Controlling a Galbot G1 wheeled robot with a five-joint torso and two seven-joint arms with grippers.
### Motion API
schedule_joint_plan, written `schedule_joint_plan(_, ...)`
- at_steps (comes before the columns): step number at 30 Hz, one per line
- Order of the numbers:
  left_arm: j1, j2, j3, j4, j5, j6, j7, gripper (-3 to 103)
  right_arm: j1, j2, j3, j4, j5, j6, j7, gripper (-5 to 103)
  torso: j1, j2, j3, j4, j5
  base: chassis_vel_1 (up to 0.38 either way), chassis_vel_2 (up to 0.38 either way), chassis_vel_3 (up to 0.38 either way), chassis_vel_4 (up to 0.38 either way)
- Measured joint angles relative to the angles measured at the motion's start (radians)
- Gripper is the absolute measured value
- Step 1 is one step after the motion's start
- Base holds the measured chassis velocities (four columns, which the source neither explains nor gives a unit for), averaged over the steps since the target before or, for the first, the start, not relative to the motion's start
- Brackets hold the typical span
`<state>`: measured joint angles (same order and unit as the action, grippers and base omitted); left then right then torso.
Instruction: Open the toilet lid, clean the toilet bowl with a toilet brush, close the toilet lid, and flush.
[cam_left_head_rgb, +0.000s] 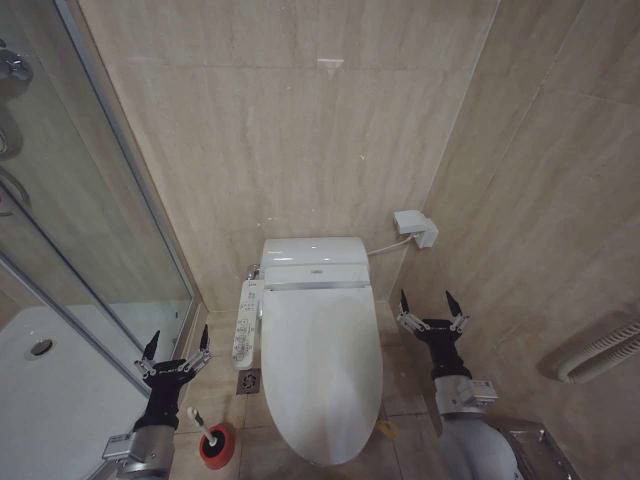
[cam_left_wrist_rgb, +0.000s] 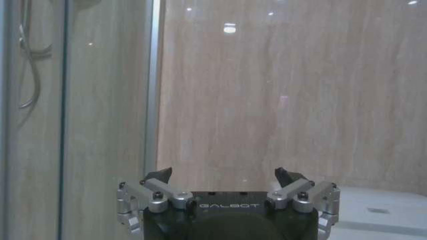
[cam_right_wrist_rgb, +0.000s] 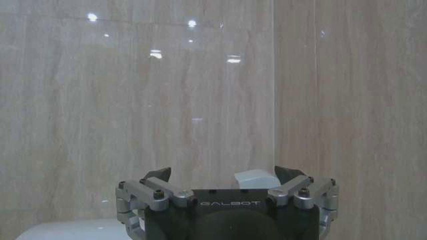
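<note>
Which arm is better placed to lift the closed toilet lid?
Probably the right. The right pincer hangs open beside the toilet lid; the left pincer, also open, has the control panel between it and the lid.

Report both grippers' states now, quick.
Left gripper: open, holding nothing, raised beside the toilet brush.
Right gripper: open, holding nothing, to the right of the closed toilet lid.

Glossy white toilet lid (cam_left_head_rgb: 322, 368) lies shut; toilet brush (cam_left_head_rgb: 207, 432) stands in its red cup.
</note>
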<state>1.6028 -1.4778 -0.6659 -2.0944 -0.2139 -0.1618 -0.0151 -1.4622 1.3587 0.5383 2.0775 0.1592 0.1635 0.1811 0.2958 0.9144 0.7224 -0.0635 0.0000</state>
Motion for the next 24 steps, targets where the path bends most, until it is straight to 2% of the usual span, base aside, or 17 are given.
schedule_joint_plan(4, -0.006, 0.005, 0.005, -0.014, -0.025, 0.03, -0.039, 100, 0.0, 0.0, 0.0, 0.0, 0.0, 0.0, 0.0, 100, 0.0, 0.0, 0.0, 0.0, 0.0, 0.0, 0.0, 0.0, 0.0)
schedule_joint_plan(6, -0.004, 0.011, 0.009, -0.045, -0.058, 0.078, -0.063, 100, 0.0, 0.0, 0.0, 0.0, 0.0, 0.0, 0.0, 100, 0.0, 0.0, 0.0, 0.0, 0.0, 0.0, 0.0, 0.0, 0.0)
schedule_joint_plan(8, 0.003, 0.019, 0.009, -0.069, -0.061, 0.118, -0.066, 100, 0.0, 0.0, 0.0, 0.0, 0.0, 0.0, 0.0, 100, 0.0, 0.0, 0.0, 0.0001, 0.0001, 0.0, 0.0, 0.0, 0.0)
schedule_joint_plan(12, 0.003, 0.035, 0.006, -0.087, -0.059, 0.159, -0.058, 100, 0.0, 0.0, 0.0, 0.0, 0.0, 0.0, 0.0, 100, 0.0, 0.0, 0.0, 0.0, 0.0001, 0.0, 0.0, 0.0, 0.0)
schedule_joint_plan(17, -0.003, 0.042, 0.003, -0.078, -0.014, 0.159, -0.038, 100, 0.0, 0.0, 0.0, 0.0, 0.0, 0.0, 0.0, 100, 0.0, 0.0, 0.0, 0.0, 0.0001, 0.0, 0.0, 0.0, 0.0)
schedule_joint_plan(24, -0.007, 0.044, 0.002, -0.04, 0.012, 0.113, -0.016, 100, 0.0, 0.0, 0.0, 0.0, 0.0, 0.0, 0.0, 100, 0.0, 0.0, 0.0, 0.0, 0.0, 0.0, 0.0, 0.0, 0.0)
